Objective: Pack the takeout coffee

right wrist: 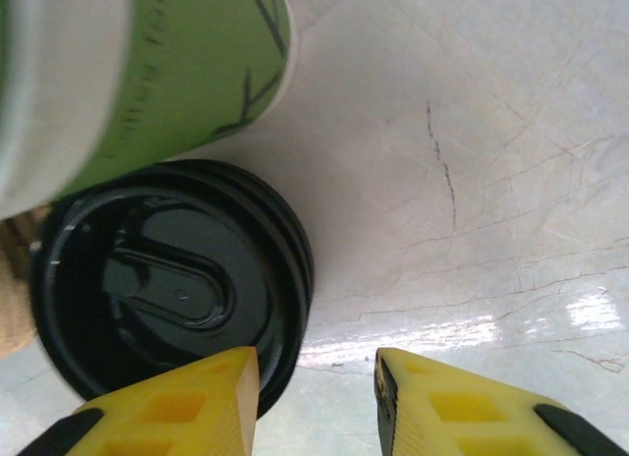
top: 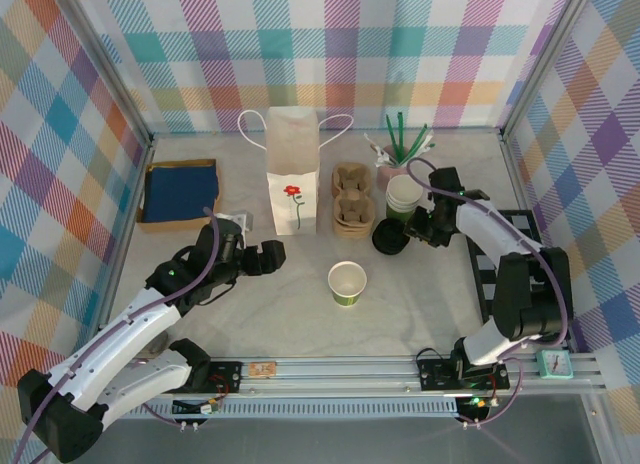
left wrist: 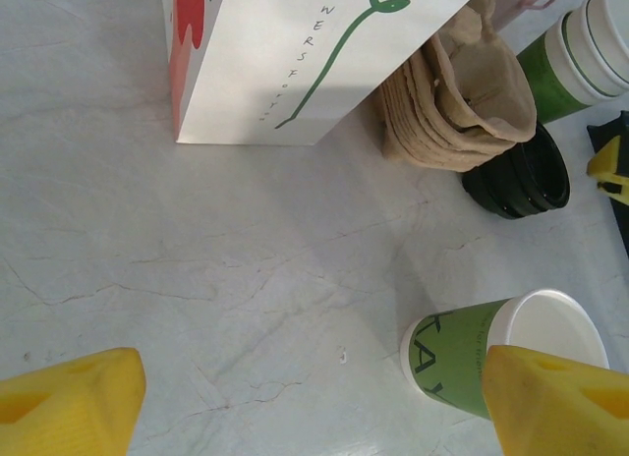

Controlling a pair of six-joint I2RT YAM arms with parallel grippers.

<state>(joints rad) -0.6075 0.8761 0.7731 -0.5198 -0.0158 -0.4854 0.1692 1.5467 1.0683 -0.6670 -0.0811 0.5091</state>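
Cup (top: pixel 347 282) first: green, cream inside, no lid on yet, upright on the tabletop (top: pixel 300 314), nearer the arms than the white bag (top: pixel 293 184) and a bit to its right. So the coffee isn't packed. It's prob. parked in the open so both arms can reach it.

Brown cardboard carriers (top: pixel 352 202) sit just beside the bag on its right. The black lid stack (top: pixel 390 240) is past them, w/ the stack of spare cups (top: pixel 404 196) just behind the lids.

Right end effector (right wrist: pixel 314 363) is down at the lids, fingers part-spread astride the stack's edge, not pinching anything I can see. Looks like it's after the top lid to cap the cup. Left end effector (top: pixel 268 256) hovers in front of the bag, spread wide, nothing in it, prob. ready to steady or lift the cup.

Bag stands mouth up, ready to load.

Writing: bag has a red flower and "…OWERS FO…" along the stem, rest too small. Cup shows dark letters ending "AY".
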